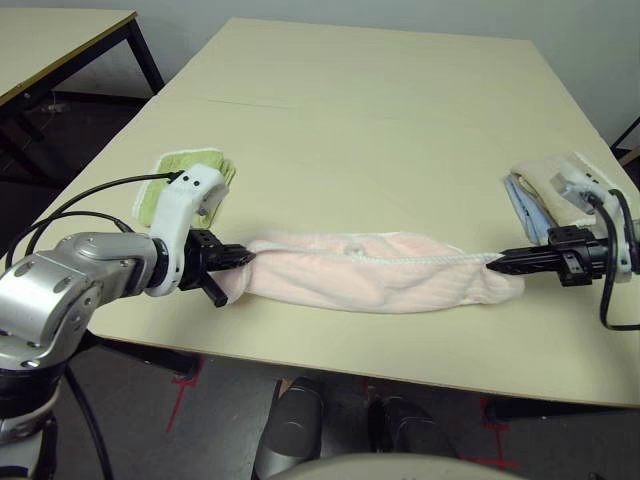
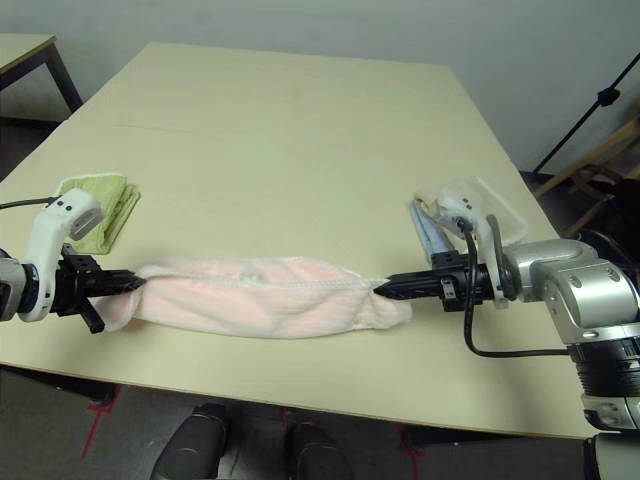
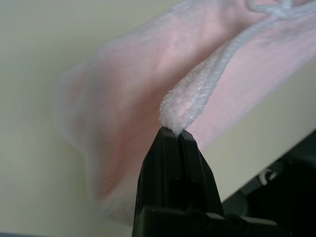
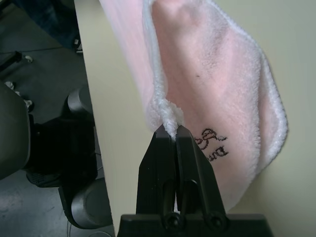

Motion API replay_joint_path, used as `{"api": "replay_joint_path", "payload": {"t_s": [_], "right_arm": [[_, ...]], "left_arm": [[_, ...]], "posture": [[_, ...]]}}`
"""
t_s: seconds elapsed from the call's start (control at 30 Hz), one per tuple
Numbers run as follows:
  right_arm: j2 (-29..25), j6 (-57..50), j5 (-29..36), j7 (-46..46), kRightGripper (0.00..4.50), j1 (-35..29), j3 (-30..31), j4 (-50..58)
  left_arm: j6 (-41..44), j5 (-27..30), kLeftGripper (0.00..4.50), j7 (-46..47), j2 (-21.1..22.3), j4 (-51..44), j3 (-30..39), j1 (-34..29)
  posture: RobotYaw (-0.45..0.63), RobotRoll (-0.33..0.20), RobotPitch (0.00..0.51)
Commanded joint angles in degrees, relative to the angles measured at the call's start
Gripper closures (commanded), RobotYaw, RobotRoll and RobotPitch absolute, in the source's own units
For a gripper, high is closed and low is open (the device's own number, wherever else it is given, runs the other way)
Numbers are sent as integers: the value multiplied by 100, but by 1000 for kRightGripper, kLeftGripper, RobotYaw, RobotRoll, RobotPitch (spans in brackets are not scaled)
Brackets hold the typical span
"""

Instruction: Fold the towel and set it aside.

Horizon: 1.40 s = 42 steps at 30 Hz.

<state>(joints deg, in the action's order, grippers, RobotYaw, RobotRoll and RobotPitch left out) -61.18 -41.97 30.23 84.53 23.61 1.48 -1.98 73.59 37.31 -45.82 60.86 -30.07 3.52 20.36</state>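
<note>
The pale pink towel (image 1: 370, 270) stretches left to right near the table's front edge, sagging between both grippers. My left gripper (image 1: 247, 257) is shut on the towel's left end; the left wrist view has the black fingers (image 3: 168, 163) pinching a white-piped edge of the towel (image 3: 148, 108). My right gripper (image 1: 492, 265) is shut on the right end. In the right wrist view its fingers (image 4: 170, 158) clamp the piped edge beside the dark embroidered mark (image 4: 212, 145) on the towel (image 4: 217, 74).
A small green towel (image 1: 190, 175) lies at the table's left edge behind my left arm. Beige and light-blue towels (image 1: 545, 190) are stacked at the right edge behind my right gripper. The table (image 1: 370, 110) stretches far behind. A second table (image 1: 60, 40) stands far left.
</note>
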Motion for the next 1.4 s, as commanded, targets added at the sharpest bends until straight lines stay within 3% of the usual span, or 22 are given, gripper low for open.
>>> {"api": "replay_joint_path", "payload": {"t_s": [0.03,0.17,0.33,0.43,0.57,0.67,0.83,0.93,1.1,1.3,1.4], "right_arm": [[318,668,-563,-121,4500,665,325,-715],[1008,1946,-1528,-533,4500,2214,657,-2597],[1734,3847,-2447,-1473,4500,4303,663,-5199],[1967,4406,-2484,-1919,4500,5174,354,-6013],[1996,4775,-2232,-2172,4500,5754,-167,-6311],[1886,4749,-2041,-2018,4500,5699,-489,-6156],[1555,3577,-1585,-847,4500,4356,-593,-4865],[1345,2560,-1189,-508,4500,2802,-610,-3449],[1148,1634,-875,-469,4500,995,-625,-2019],[915,1223,-725,-429,4500,49,-582,-1261],[779,1294,-788,-409,4500,-245,-513,-1022]], "left_arm": [[-912,-524,4495,-440,210,773,-612,623],[-2702,-1755,4495,-1168,190,2635,-1550,1903],[-5504,-3226,4495,-1313,-840,5830,-2113,3974],[-7061,-3816,4495,-731,-1347,7440,-2040,5023],[-8970,-4312,4495,210,-1529,8706,-1807,5951],[-9912,-4370,4495,363,-1509,8998,-1637,6140],[-10031,-3928,4495,-907,-1477,8560,-1437,5302],[-9419,-3379,4495,-1663,-1454,7583,-1251,4058],[-8031,-2738,4495,-2125,-1267,5667,-964,2159],[-6637,-2244,4495,-2556,-775,4077,-750,641],[-6179,-2062,4495,-2677,-596,3651,-643,290]], "posture": [[199,0,151],[197,0,150],[201,0,149],[199,0,143],[197,0,145],[194,0,145],[188,0,148],[187,0,150],[180,0,155],[182,0,156],[190,0,152]]}}
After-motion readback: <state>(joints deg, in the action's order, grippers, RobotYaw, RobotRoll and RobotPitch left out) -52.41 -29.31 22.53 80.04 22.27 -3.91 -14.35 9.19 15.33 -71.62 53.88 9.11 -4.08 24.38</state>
